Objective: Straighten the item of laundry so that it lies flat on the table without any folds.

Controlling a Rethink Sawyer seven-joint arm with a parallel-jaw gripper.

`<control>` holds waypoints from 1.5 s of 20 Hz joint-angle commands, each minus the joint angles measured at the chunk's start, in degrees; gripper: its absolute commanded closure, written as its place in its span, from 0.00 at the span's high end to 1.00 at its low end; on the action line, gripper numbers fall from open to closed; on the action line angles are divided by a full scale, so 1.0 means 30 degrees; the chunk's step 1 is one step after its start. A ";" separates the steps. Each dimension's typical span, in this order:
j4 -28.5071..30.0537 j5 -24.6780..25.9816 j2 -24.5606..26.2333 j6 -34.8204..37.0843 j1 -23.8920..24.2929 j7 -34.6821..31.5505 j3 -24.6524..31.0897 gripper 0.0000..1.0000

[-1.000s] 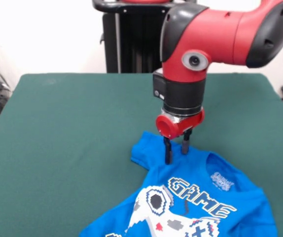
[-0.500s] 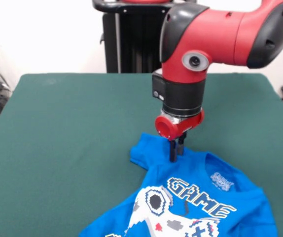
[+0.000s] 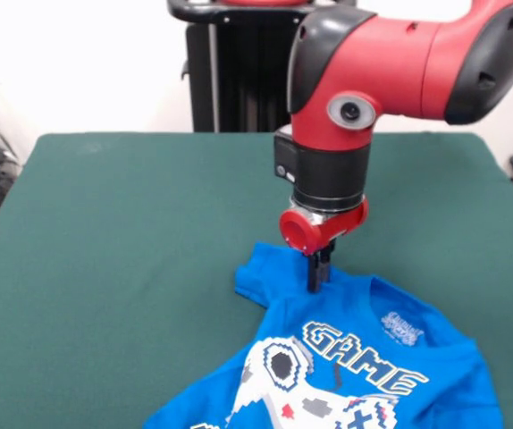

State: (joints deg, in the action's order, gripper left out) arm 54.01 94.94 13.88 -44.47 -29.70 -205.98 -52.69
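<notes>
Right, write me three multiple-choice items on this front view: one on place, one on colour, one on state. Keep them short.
1. Where on the bright blue short-sleeved T-shirt do the red and black arm's gripper fingers come down?
A. On the shoulder, between the sleeve and the collar
B. On the bottom hem
C. On the bare cloth of the table, off the shirt

2. What colour is the felt-like top of the large table?
A. Grey
B. Dark green
C. Brown

3. How do the fingers stand?
A. Spread wide apart
B. Shut together on the shirt's fabric
C. Lifted well clear of the shirt

Answers:
1 A, the tips meet the blue fabric beside the collar.
2 B, green cloth shows all round the shirt.
3 B, the two dark fingers show no gap and reach the fabric.
</notes>
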 commanded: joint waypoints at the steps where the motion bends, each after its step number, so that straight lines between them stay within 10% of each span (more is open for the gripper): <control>1: -0.0828 -0.0234 0.0901 0.0433 -0.0087 0.4217 0.3234 0.00; 30: 0.3989 -0.0593 -0.0181 0.1358 -0.0946 0.8066 0.4860 0.00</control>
State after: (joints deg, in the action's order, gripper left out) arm 61.61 94.95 9.70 -44.42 -33.09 -205.94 -51.32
